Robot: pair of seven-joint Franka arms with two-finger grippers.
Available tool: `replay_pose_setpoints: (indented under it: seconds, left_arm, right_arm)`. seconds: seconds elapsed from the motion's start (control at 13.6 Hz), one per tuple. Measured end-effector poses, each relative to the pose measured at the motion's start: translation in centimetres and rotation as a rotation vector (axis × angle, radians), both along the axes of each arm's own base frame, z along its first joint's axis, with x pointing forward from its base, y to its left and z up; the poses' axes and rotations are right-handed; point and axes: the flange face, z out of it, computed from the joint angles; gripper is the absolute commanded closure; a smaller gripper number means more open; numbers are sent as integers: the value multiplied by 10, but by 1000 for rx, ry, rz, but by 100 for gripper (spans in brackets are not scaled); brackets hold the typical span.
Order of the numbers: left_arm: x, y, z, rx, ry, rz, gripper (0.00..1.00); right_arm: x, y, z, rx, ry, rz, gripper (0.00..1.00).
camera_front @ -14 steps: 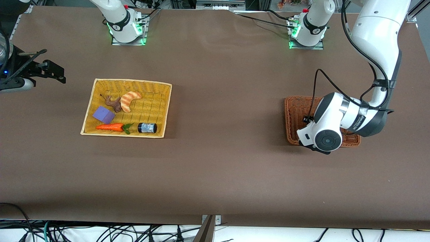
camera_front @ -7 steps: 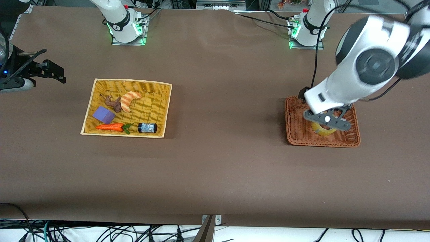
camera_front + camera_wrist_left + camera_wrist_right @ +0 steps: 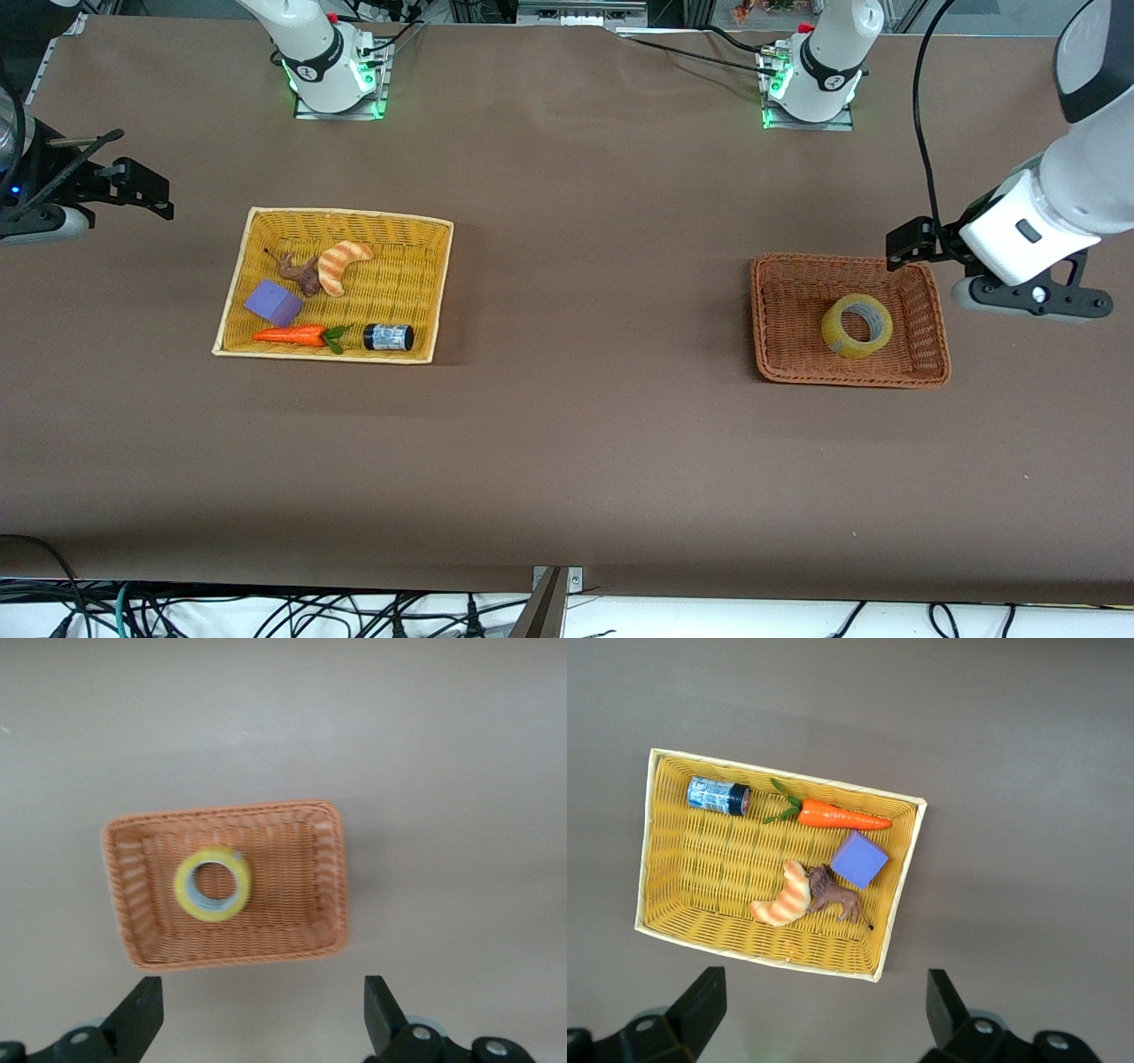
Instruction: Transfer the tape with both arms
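Tape [image 3: 857,325] comes as one roll here, a yellowish ring with a wide hole, and it sits alone inside the small brown basket [image 3: 921,306] toward the left arm's end of the brown surface [image 3: 602,425]. There are two baskets. The other is a bigger yellow basket [image 3: 416,266] toward the right arm's end, well apart from the brown one. It holds five things: one orange carrot [image 3: 291,335], one purple block [image 3: 273,302], one striped croissant [image 3: 341,263], one brown toy animal [image 3: 299,273] touching the croissant, and one small dark jar [image 3: 388,337] lying on its side just beside the carrot's green leaves. There are two arms. The left gripper [image 3: 262,1028] hangs in the air over the surface just beside the brown basket, with its jaws spread wide and nothing in them. The right gripper [image 3: 820,1020] waits high by the yellow basket, its jaws spread wide too and nothing between them. Nothing covers the tape.
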Motion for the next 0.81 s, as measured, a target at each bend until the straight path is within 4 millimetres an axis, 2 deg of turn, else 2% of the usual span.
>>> replay_pose_setpoints:
  seconds: [0.15, 0.22, 0.44, 0.81]
  left_arm:
    - [-13, 16, -6, -31, -59, 19, 0]
    - [-26, 20, -9, -30, -72, 26, 0]
    - [-54, 23, -7, -24, -69, 31, 0]
    - [-56, 29, -9, 16, -64, 28, 0]
  right_arm:
    - [0, 0, 0, 0, 0, 0, 0]
    - [0, 0, 0, 0, 0, 1, 0]
    - [0, 1, 0, 0, 0, 2, 0]
    - [0, 2, 0, 0, 1, 4, 0]
